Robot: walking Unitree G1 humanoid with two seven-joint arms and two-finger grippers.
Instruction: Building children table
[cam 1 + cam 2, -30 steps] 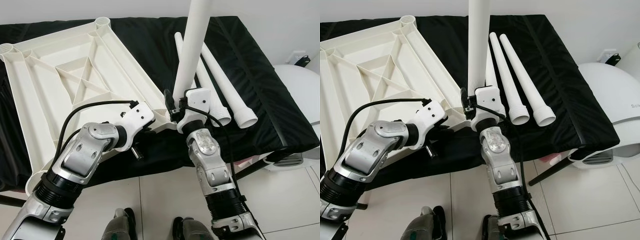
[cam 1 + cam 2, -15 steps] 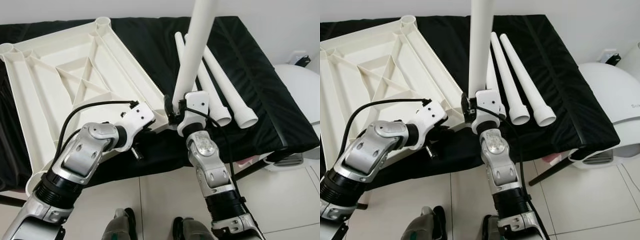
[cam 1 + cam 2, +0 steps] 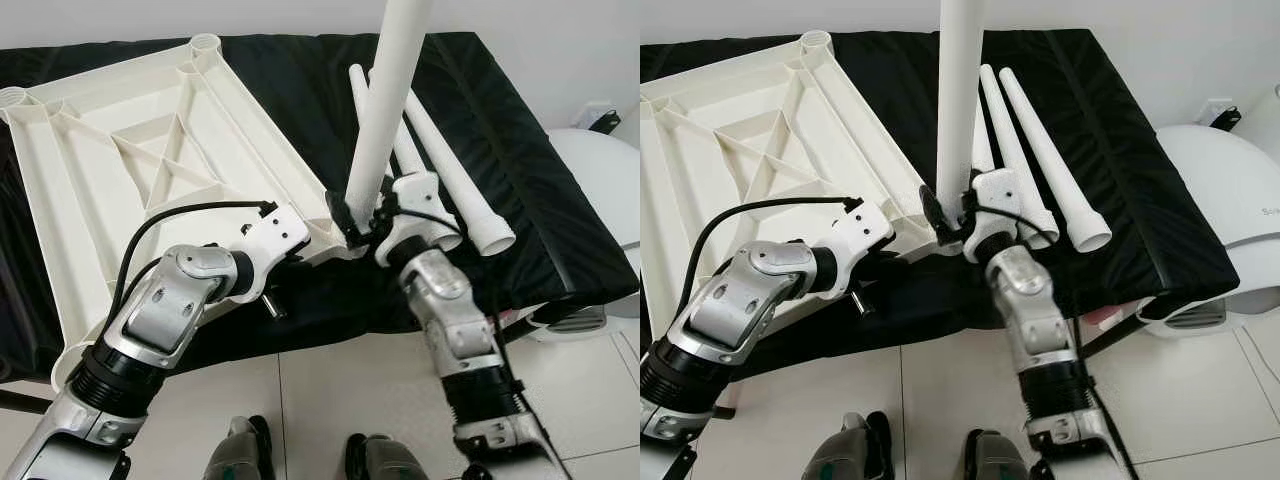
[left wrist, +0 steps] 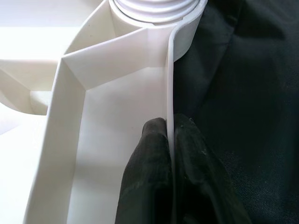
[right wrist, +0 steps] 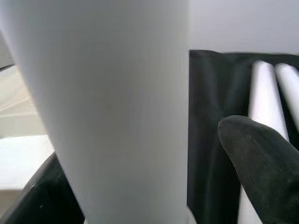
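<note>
An inverted white tabletop (image 3: 150,170) lay ribs-up on the left half of a black-covered bench (image 3: 560,230), one empty leg socket (image 3: 205,43) at its far corner and another at its far left corner. The left gripper (image 4: 170,140), at the tabletop's near right corner, was pinched tight on the thin rim wall (image 4: 170,93) just behind the corner socket (image 4: 154,9), apparently to steady the panel while a leg went in. To its right, the upright leg (image 3: 958,90) stood in that corner socket, its top cut off by the frame. The right gripper (image 3: 362,222) flanked the leg's lower end, one finger (image 5: 261,158) seen standing clear of the shaft, so the claw appeared parted, not clamped; the grip probably served to guide or twist the leg. The seating of the leg in its socket was hidden behind the wrist. Further right, spare legs (image 3: 1055,150) lay side by side on the bench's right half, wide ends toward its near edge; how many there were was hard to make out. A white appliance (image 3: 1230,210) stood beyond the bench's right edge.
</note>
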